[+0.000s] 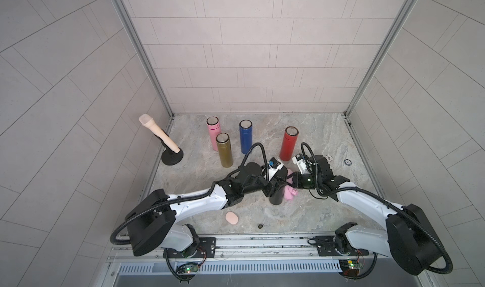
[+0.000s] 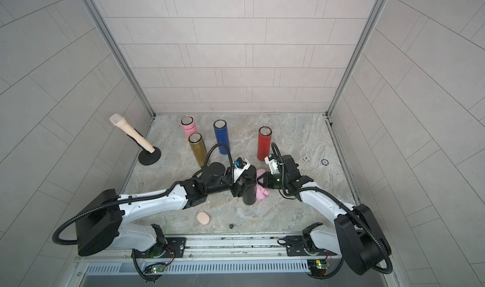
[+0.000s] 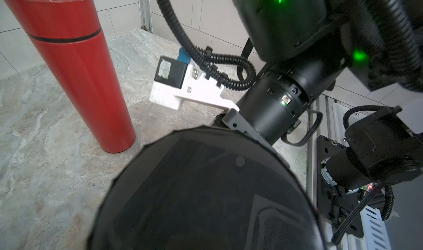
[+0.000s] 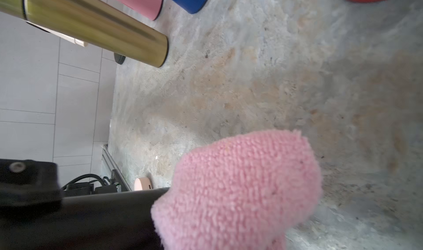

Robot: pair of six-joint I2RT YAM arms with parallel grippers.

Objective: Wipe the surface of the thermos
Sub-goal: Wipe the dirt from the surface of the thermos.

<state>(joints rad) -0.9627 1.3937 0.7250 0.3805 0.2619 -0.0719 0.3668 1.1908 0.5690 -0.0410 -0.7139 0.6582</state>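
Observation:
A black thermos (image 1: pixel 276 197) stands upright on the stone floor in both top views (image 2: pixel 249 195). My left gripper (image 1: pixel 273 187) is shut round its upper body from the left. The thermos's dark lid (image 3: pixel 206 191) fills the left wrist view and hides the jaws. My right gripper (image 1: pixel 291 180) is shut on a pink cloth (image 1: pixel 290 193), which is pressed against the thermos's right side. In the right wrist view the cloth (image 4: pixel 240 187) lies against the black thermos wall (image 4: pixel 91 214) and covers the fingertips.
Behind stand a red thermos (image 1: pixel 288 144), a blue one (image 1: pixel 246 138), a gold one (image 1: pixel 225 151) and a pink one (image 1: pixel 214 133). A beige handle on a black base (image 1: pixel 172 158) leans at the left wall. A peach oval pad (image 1: pixel 231 218) lies near the front rail.

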